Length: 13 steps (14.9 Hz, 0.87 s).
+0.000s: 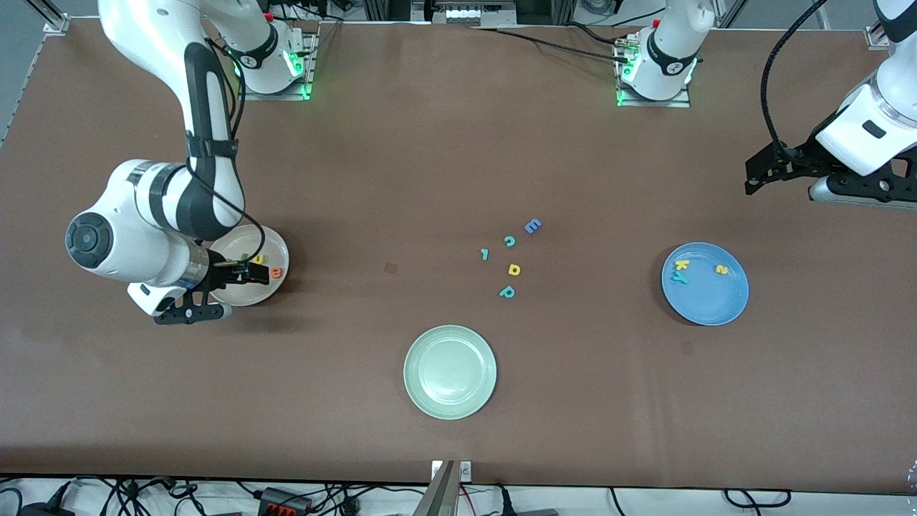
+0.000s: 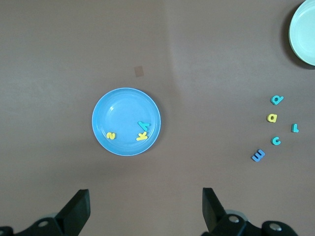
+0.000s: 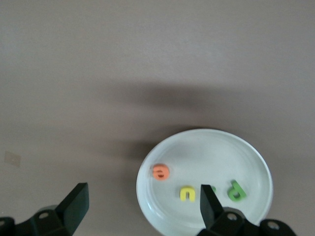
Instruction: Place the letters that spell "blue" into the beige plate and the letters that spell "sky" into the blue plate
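- Letters that spell "blue", front view: lying in the beige plate (image 1: 266, 240) toward the right arm's end of the table (image 1: 401, 158). Making out the orange e (image 1: 276, 272), the yellow u (image 1: 259, 259) and the green b (image 1: 243, 256); not finding the stick l, possibly hiding under the claw.
- Hovering over that plate's rim: the right claw (image 1: 247, 294), spreading wide and holding nothing.
- Waiting over bare table at the left arm's end: the left claw (image 1: 752, 175).
- Resting in the blue plate (image 1: 709, 304): the yellow k (image 1: 682, 264), teal y (image 1: 679, 278) and yellow s (image 1: 721, 269), so counting "sky" as done.
- Lying loose mid-table: the blue E (image 1: 532, 226), teal c (image 1: 509, 241), teal stick letter (image 1: 485, 254), yellow a (image 1: 514, 269) and teal p (image 1: 507, 292). Sitting empty nearer the camera: the pale green plate (image 1: 450, 371).
- Left wrist view: looking down past wide, empty fingers onto the blue plate, its k and y lying close together, the s apart.
- Right wrist view: showing e, u and b inside the beige plate, with one finger covering part of it, so being unable to confirm the l.
- Judging the sorting nearly or fully finished, only that l needing checking.
- Surface and room: working on matte brown table, cables trailing along its near edge, green lights glowing at both arm bases.
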Each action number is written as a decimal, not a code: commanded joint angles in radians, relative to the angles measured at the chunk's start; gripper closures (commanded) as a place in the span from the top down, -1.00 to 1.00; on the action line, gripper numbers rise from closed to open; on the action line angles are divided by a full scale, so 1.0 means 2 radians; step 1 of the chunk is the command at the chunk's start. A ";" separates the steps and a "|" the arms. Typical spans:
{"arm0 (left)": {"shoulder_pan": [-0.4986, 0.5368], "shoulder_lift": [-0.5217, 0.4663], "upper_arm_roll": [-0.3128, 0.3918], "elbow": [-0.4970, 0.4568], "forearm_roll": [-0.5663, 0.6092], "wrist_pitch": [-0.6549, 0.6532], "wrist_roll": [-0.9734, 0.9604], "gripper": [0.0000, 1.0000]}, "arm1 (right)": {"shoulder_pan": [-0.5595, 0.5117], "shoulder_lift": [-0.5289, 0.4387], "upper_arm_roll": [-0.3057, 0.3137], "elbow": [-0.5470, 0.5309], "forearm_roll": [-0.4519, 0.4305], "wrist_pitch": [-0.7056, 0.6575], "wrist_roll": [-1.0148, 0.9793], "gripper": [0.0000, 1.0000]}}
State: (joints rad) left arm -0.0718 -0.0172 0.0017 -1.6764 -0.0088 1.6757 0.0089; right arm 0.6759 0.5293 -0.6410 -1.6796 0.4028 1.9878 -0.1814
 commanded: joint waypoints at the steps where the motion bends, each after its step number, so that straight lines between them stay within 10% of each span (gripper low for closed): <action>1: -0.001 -0.004 -0.001 0.004 0.009 -0.009 0.001 1.00 | -0.094 -0.062 0.121 0.015 -0.105 -0.030 0.066 1.00; 7: -0.001 -0.004 -0.001 0.004 0.009 -0.015 0.001 1.00 | -0.237 -0.110 0.261 0.093 -0.194 -0.121 0.097 1.00; 13: -0.002 -0.004 -0.002 0.004 0.009 -0.016 0.001 1.00 | -0.310 -0.163 0.268 0.094 -0.202 -0.117 0.088 1.00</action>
State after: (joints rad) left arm -0.0720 -0.0173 0.0012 -1.6764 -0.0088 1.6629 0.0086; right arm 0.1266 0.2408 -0.1392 -1.4876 0.0233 1.7728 -0.0080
